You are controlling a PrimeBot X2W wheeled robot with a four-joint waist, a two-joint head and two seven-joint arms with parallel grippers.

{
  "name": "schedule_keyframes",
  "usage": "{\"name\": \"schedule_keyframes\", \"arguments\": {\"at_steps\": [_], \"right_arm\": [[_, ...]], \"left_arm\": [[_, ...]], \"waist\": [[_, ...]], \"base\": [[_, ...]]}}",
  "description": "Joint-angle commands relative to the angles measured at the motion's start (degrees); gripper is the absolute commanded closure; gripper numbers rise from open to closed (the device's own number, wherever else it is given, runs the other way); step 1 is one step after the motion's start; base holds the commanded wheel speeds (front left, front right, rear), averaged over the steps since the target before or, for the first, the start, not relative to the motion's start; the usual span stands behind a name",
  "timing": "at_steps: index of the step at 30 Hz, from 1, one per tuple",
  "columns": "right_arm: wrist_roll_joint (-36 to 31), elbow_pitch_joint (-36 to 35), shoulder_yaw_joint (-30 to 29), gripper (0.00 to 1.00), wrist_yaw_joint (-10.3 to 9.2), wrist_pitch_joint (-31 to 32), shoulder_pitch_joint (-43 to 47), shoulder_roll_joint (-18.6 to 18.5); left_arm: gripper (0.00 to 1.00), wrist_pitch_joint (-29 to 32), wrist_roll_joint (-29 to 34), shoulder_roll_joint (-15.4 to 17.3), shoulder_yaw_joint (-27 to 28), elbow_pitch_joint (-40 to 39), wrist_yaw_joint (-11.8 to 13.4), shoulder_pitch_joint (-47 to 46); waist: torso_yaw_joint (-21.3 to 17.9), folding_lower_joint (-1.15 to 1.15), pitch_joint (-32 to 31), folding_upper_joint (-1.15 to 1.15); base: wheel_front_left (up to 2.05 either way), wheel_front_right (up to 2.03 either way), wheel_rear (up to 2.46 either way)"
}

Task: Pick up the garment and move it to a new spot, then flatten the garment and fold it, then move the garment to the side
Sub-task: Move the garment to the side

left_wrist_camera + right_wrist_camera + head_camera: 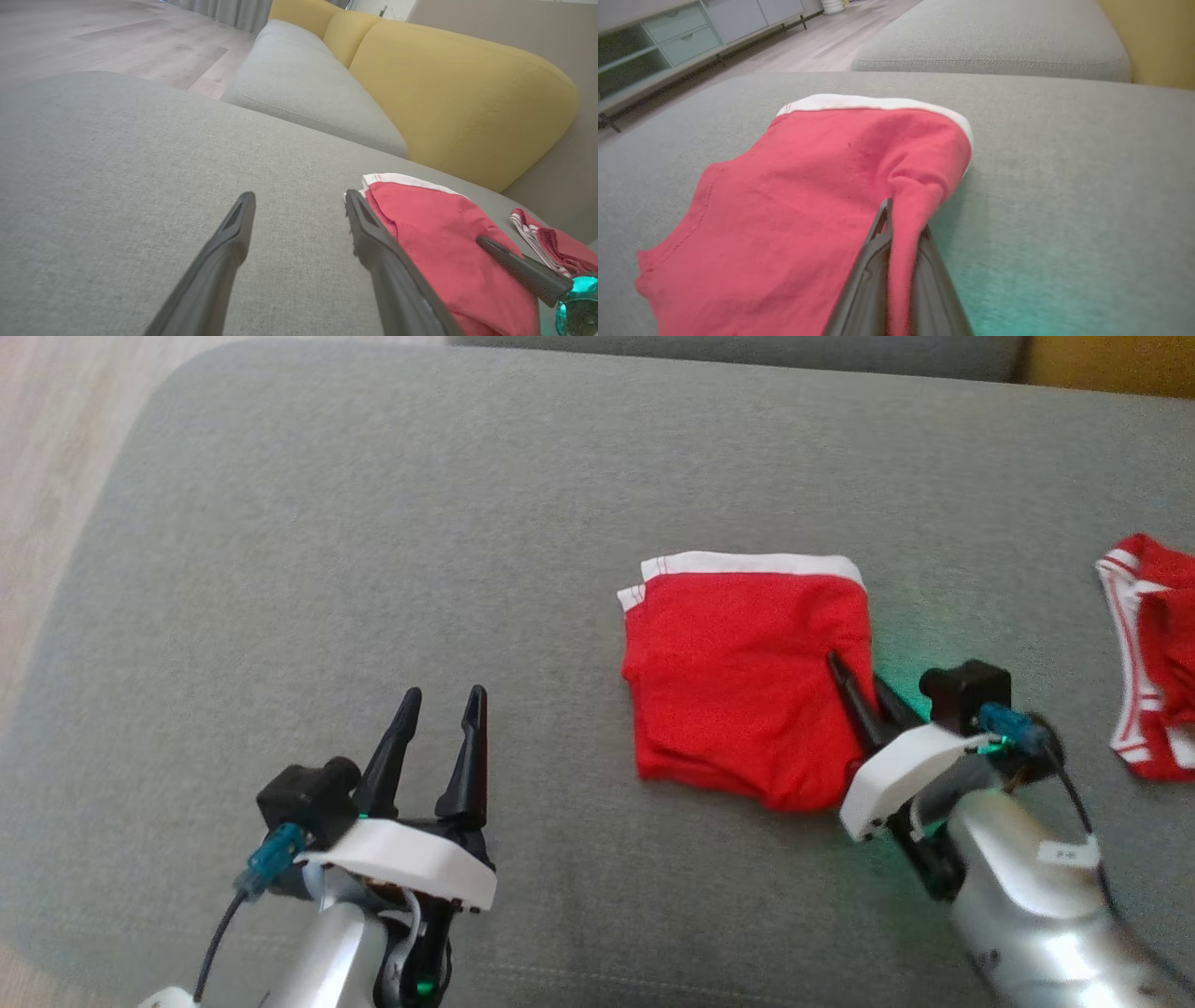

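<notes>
Garment [798,186] in closed right hand [903,219]

2 red garments: folded garment [738,691], bunched garment [1158,663]. 2 grippers: left gripper [445,693], right gripper [840,665].

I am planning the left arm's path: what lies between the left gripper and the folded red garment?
Only bare grey cushion. In the head view, the stretch from the left gripper to the red garment carries no object.
</notes>
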Motion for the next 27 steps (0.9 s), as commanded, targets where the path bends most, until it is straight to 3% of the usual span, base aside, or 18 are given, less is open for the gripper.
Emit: {"name": "schedule_keyframes", "arguments": {"at_steps": [1, 8, 19, 23, 27], "right_arm": [[-1.4, -1.3, 1.6, 1.0, 0.2, -1.1, -2.7, -1.3], [-8.2, -4.3, 9.0, 1.0, 0.2, 0.1, -5.7, -11.6], [-1.3, -13.0, 16.2, 1.0, 0.2, 7.3, -13.2, -37.0], [0.7, -12.2, 14.6, 1.0, 0.2, 9.3, -15.1, -41.4], [0.0, -9.8, 9.4, 1.0, 0.2, 13.1, -16.4, -42.5]], "left_arm": [[0.0, -0.3, -0.3, 0.4, 1.9, -1.8, 0.2, -2.2], [0.0, -0.3, -0.2, 0.4, 2.2, -2.1, 0.2, -2.1], [0.0, -0.3, 1.3, 0.4, 2.2, -2.6, -0.6, -4.9], [0.0, -0.3, 1.9, 0.4, 2.0, -2.7, -0.8, -6.4], [0.0, -0.3, 2.4, 0.4, 2.2, -3.3, -0.9, -8.1]], "waist": [[-1.5, 0.0, -0.8, 0.0], [-6.6, 0.0, -1.2, 0.0], [-13.1, 0.0, 5.1, 0.0], [-14.0, 0.0, 7.7, 0.0], [-14.5, 0.0, 10.4, 0.0]], "base": [[0.0, 0.0, 0.0], [0.0, 0.0, 0.0], [0.0, 0.0, 0.0], [0.0, 0.0, 0.0], [0.0, 0.0, 0.0]]}}
